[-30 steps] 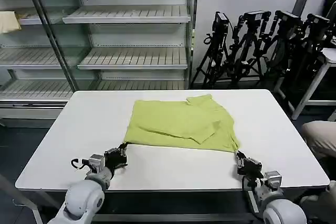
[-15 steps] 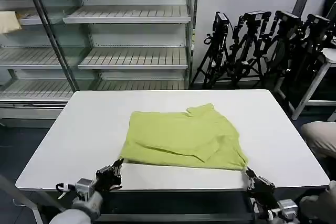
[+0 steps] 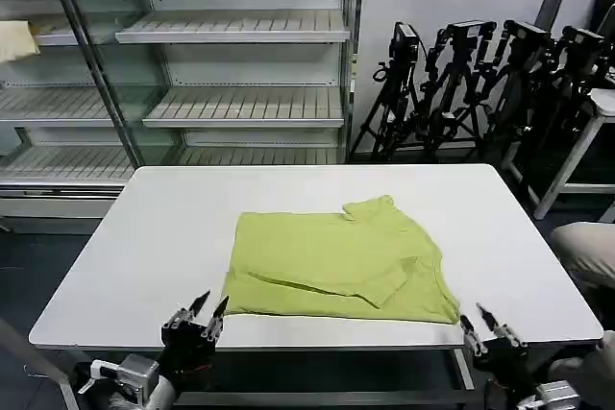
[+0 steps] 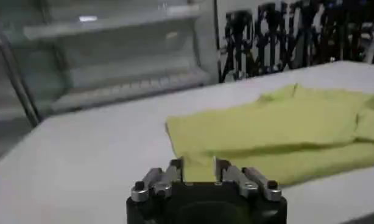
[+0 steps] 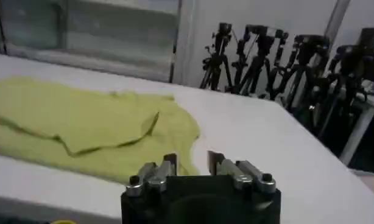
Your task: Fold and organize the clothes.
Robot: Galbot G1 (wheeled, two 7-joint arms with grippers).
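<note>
Hovering at the table's near edge on the left, left gripper with fingers spread and empty, just beside the T-shirt's near-left corner. Lying mid-table, folded, long axis running left to right, both near corners just beyond the fingers. Waiting at the right, right gripper also spread, similarly near.

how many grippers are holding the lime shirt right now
0. The left gripper is open at the near table edge, just off the soft lime-green T-shirt's near-left corner. The right gripper is open just past its near-right corner. The shirt lies free on the white table.
</note>
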